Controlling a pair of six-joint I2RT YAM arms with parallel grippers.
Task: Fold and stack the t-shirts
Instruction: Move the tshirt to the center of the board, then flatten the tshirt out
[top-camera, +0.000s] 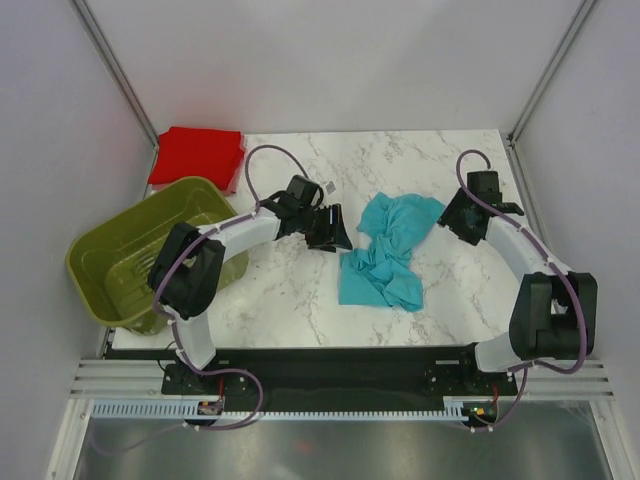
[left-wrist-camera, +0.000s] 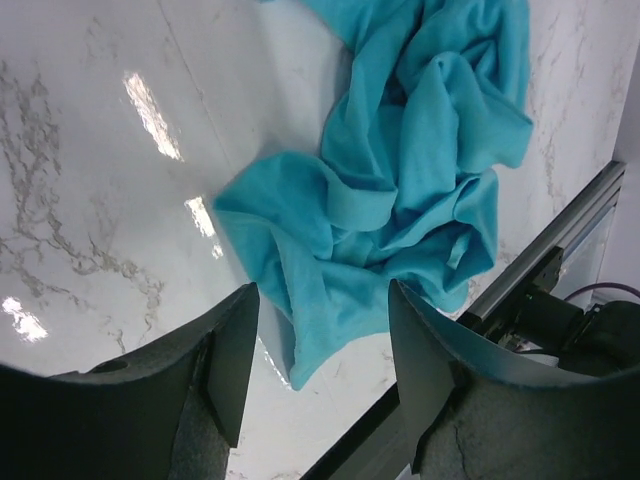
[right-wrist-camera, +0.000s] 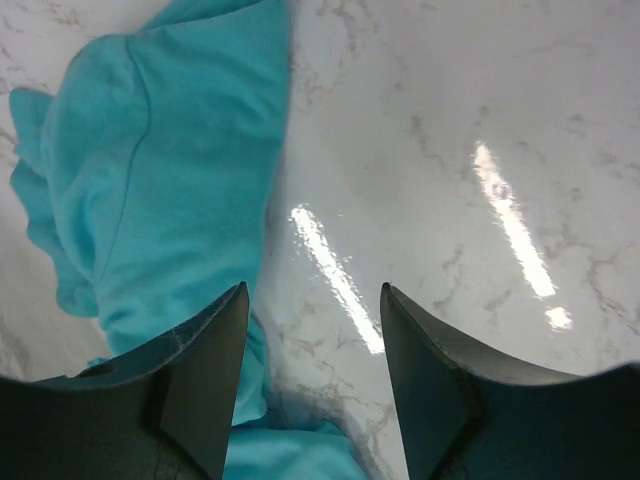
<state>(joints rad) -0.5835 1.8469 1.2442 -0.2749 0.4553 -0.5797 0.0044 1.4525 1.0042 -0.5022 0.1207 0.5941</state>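
Lying crumpled, the turquoise shirt (top-camera: 392, 250) has the left gripper (top-camera: 335, 232) and right gripper (top-camera: 452, 218) just beside it, both part open, empty; the red shirt (top-camera: 197, 155) sits folded well to its left.

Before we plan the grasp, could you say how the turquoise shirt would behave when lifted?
The turquoise shirt lies in soft bunched folds, so it would probably droop limply. On the glossy marble table, a push may bunch or slide it.

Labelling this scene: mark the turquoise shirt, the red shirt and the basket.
turquoise shirt (top-camera: 390, 250), top view, crumpled middle.
red shirt (top-camera: 197, 155), top view, centre of the folded bundle.
basket (top-camera: 140, 222), top view, inner far wall.
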